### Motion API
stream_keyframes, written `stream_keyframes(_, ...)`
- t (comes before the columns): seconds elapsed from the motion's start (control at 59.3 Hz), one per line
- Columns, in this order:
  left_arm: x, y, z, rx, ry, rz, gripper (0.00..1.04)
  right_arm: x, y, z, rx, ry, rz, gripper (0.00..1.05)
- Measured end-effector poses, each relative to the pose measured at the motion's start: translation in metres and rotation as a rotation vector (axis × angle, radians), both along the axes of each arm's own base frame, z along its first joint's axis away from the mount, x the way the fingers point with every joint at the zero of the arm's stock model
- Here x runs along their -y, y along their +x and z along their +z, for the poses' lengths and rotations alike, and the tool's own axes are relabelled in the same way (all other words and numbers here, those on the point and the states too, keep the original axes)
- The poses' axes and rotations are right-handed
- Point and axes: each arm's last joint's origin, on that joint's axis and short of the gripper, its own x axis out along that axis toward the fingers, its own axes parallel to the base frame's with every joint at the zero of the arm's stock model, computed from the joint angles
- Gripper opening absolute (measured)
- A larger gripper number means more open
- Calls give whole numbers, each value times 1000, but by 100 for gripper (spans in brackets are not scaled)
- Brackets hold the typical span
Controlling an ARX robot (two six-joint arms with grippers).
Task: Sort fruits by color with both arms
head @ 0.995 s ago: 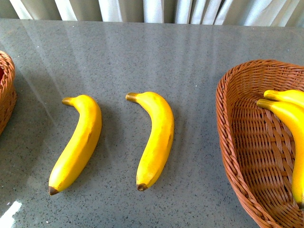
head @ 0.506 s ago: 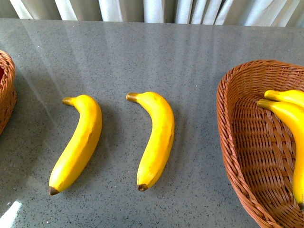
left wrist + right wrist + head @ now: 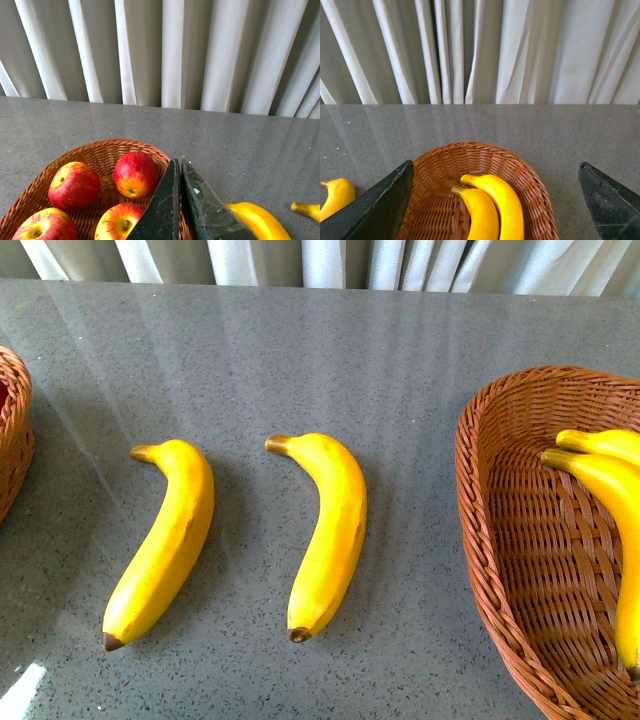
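Yellow bananas are half sorted. Two bananas already lie inside the banana basket, side by side. Two more are not in it yet. The near banana lies on the grey table close to the banana basket. The far banana lies beside that one, on the side away from the banana basket.

The red fruit looks done. Four apples sit in the apple basket, which is well apart from the banana basket, across the table. I see no apple left on the table.

The left gripper hangs far from the banana basket, at the rim of the apple basket. Its jaws are almost pressed together, with just a thin slit between them, and it holds nothing. The right gripper hangs over the banana basket. Its jaws are spread wide and it holds nothing too.

So I think the job left is to carry the two loose bananas to the banana basket.

Since the earlier front pictures, nothing has moved. Both loose bananas lie in the same spots.
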Motion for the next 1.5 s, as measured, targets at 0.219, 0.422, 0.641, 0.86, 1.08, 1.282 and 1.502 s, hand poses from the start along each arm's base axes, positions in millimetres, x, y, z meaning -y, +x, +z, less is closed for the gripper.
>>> stream_keyframes(0.219, 0, -7, 1, 3, 0, 0, 2, 0, 0, 0, 0, 0, 0, 96)
stream_keyframes(0.422, 0, -12, 1, 4, 0, 0, 2, 0, 0, 0, 0, 0, 0, 96)
stream_keyframes(0.641, 0, -17, 1, 5, 0, 0, 2, 0, 0, 0, 0, 0, 0, 96)
stream_keyframes(0.86, 0, -28, -3, -17, 0, 0, 2, 0, 0, 0, 0, 0, 0, 96)
stream_keyframes(1.08, 0, -29, -3, -13, 0, 1, 2, 0, 0, 0, 0, 0, 0, 96)
stream_keyframes(1.282, 0, -29, -3, -13, 0, 1, 26, 0, 0, 0, 0, 0, 0, 96)
stream_keyframes(1.502, 0, -29, -3, -13, 0, 1, 63, 0, 0, 0, 0, 0, 0, 96)
